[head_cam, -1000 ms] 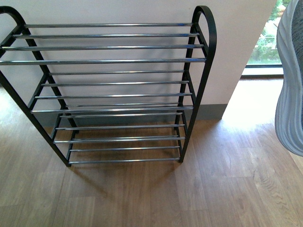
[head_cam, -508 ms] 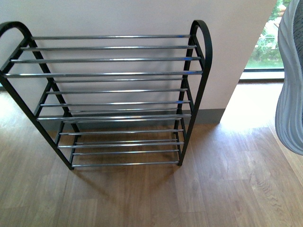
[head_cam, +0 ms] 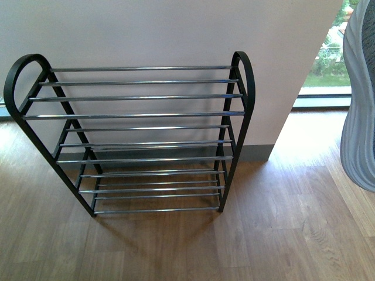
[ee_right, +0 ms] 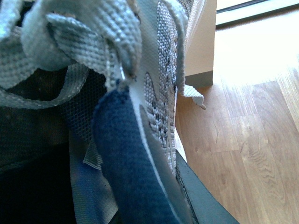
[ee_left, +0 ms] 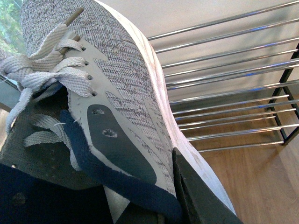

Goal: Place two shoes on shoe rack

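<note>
Step in hand: the carry toward the shoe rack [head_cam: 140,115]. Both shoes are up in the air and neither lies on a tier yet.
Left shoe [ee_left: 121,84]: held aloft in the left wrist view, laces and navy lining close to the camera, the chrome bars beyond its toe. It is out of the front view.
Left gripper [ee_left: 117,200]: pinching the shoe's collar wall, one dark finger flat against the outer side.
Right shoe [ee_right: 159,102]: hanging above the floor [head_cam: 281,234], well right of the rack's right frame. The white sole at the front view's right edge is presumably this one.
Right gripper [ee_right: 121,200]: clamped on the collar likewise, a dark finger outside the knit (the inner finger is lost in shadow).
Rack position: upright on the floor, its back against the wall [head_cam: 176,29].
Next move: I judge each arm must bring its shoe over a tier, level the sole across at least two bars so it cannot slip between them, lower it, then let go.
</note>
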`<action>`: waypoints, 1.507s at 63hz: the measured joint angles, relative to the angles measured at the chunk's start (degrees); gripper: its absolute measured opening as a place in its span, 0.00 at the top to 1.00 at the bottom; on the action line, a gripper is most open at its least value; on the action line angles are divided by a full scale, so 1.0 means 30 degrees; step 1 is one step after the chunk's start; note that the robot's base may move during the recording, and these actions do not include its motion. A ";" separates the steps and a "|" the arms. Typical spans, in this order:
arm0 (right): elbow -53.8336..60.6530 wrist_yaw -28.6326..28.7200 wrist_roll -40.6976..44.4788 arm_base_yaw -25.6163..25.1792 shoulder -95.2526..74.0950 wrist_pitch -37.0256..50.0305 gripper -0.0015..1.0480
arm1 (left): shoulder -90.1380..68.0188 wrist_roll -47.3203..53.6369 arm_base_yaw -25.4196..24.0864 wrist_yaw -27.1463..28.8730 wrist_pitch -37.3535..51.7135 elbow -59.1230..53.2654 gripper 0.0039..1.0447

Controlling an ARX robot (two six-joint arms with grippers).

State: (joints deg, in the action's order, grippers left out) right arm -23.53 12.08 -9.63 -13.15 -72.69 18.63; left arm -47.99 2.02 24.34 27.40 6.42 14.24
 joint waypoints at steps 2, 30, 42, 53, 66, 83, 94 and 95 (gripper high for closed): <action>0.0000 -0.0007 0.0000 0.0000 0.0000 0.0000 0.98 | 0.0000 0.0000 0.0000 0.0000 0.0000 0.0000 0.99; -0.1348 -0.1486 0.1479 0.2280 -0.0670 0.5187 0.98 | 0.0000 0.0007 0.0007 -0.0015 0.0000 0.0000 0.99; -0.7978 -0.2514 -0.0386 0.6178 -0.4721 -0.0656 0.98 | 0.0000 0.0000 0.0007 -0.0051 0.0000 0.0000 0.99; -1.1803 -0.3082 -0.1107 0.8073 -0.7635 -0.2907 0.98 | 0.0000 0.0000 0.0007 0.0007 0.0000 0.0000 0.99; -1.5234 -0.3373 -0.1035 0.9479 -1.2298 -0.5887 0.98 | 0.0000 0.0000 0.0007 0.0007 0.0000 0.0000 0.99; -1.7405 -0.4554 -0.0284 0.9719 -1.5977 -0.7417 0.98 | 0.0000 0.0007 0.0007 0.0000 0.0000 0.0000 0.99; -1.9562 -0.5661 -0.0299 0.9457 -1.7945 -0.8167 0.98 | 0.0000 0.0000 0.0007 0.0000 0.0000 0.0000 0.99; -1.9700 -0.5734 -0.0299 0.9435 -1.8061 -0.8233 0.98 | 0.0000 0.0007 0.0007 0.0000 0.0000 0.0000 0.99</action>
State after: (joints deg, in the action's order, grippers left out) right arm -82.63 -5.13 -10.52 15.16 -126.87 -6.07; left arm -47.99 2.04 24.36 27.40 6.42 14.24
